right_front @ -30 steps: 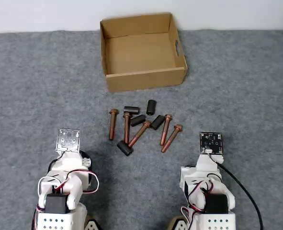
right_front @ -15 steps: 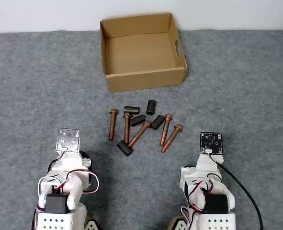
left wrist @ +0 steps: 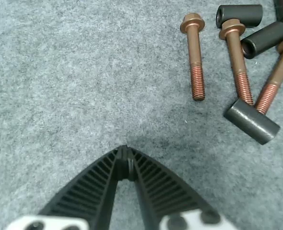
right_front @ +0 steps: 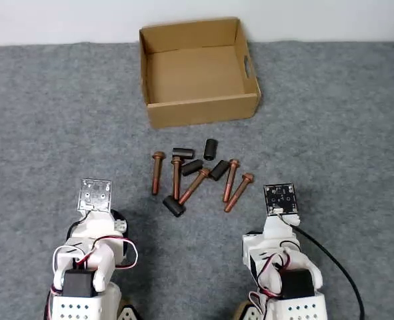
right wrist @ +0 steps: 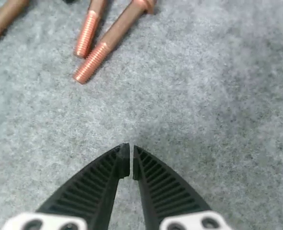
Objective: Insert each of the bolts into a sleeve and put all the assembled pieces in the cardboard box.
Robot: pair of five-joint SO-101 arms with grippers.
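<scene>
Left gripper (left wrist: pixel 127 162) fingers pressed together, aimed downward; right gripper (right wrist: pixel 131 162) likewise closed; right arm (right_front: pixel 280 263) angled slightly inward.

Copper-orange bolts (right_front: pixel 158 173), brighter along the threads. Matte black sleeves (right_front: pixel 211 149). Plain tan cardboard box (right_front: pixel 203 110), no print. Mottled grey carpet (right_front: pixel 50 120), flecked light and dark. Black, finely ribbed left gripper (left wrist: pixel 127 155) and right gripper (right wrist: pixel 130 160). White arms (right_front: pixel 97 230).
</scene>
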